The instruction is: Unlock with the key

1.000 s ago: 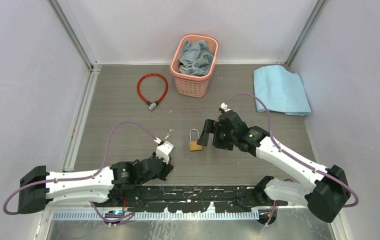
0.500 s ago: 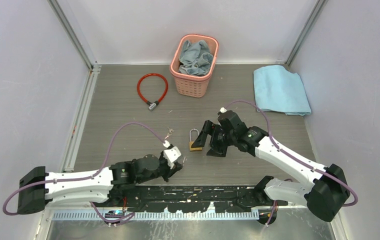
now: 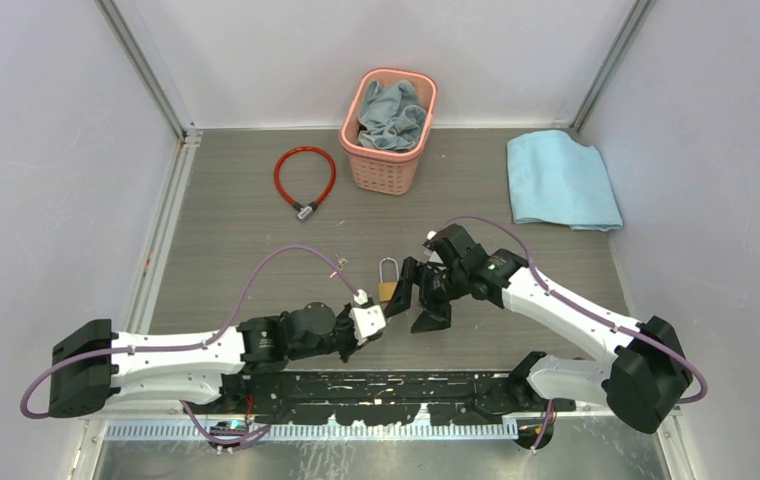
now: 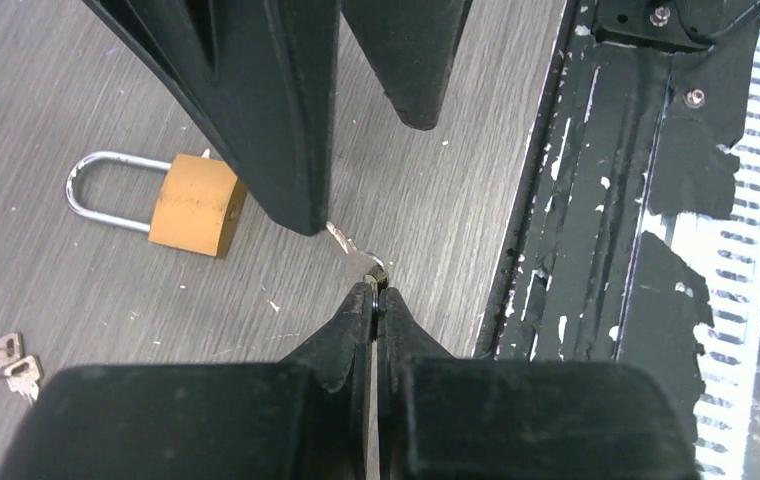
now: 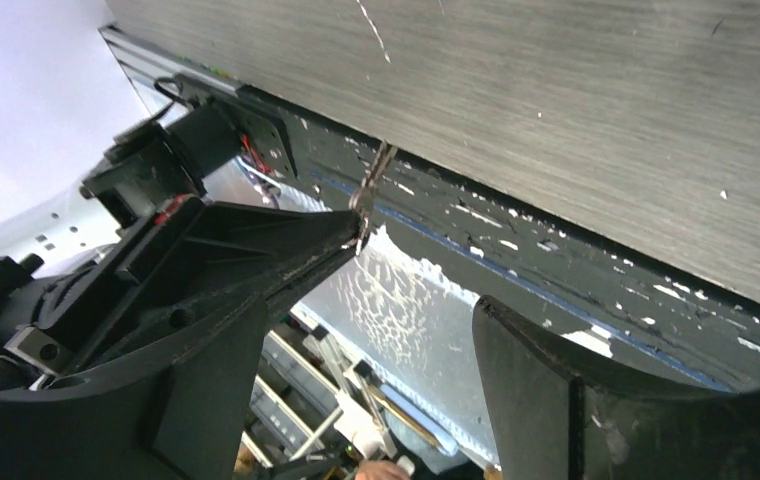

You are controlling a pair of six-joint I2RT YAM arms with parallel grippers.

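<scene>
**Top view.** We see a small brass padlock [image 3: 389, 288] lying flat on the table [image 3: 236, 230] between the two arms, its steel shackle pointing away from the bases. The left gripper [image 3: 371, 320] sits just beside it on the near side. The right gripper [image 3: 420, 302] stands with its jaws spread wide just to the lock's right. Spare keys [image 3: 339, 264], a red cable lock [image 3: 304, 181], a pink basket [image 3: 389, 160] and a blue cloth [image 3: 561, 180] lie farther off.

**Left wrist view.** Here we see what the top view hides: the left claw is pinched closed on a thin key [image 4: 354, 255] by its head. The blade pokes out and points towards the right gripper.

We judge the key to be light, stiff and slippery, so it is best held by the head. The padlock looks dense and liable to slide. It is best clamped across its brass body, leaving the keyhole end free.

**Right wrist view.** The padlock is not in view. The key [image 5: 370, 182] shows only as a sliver at one fingertip, and the wide gap between the fingers is empty.
</scene>
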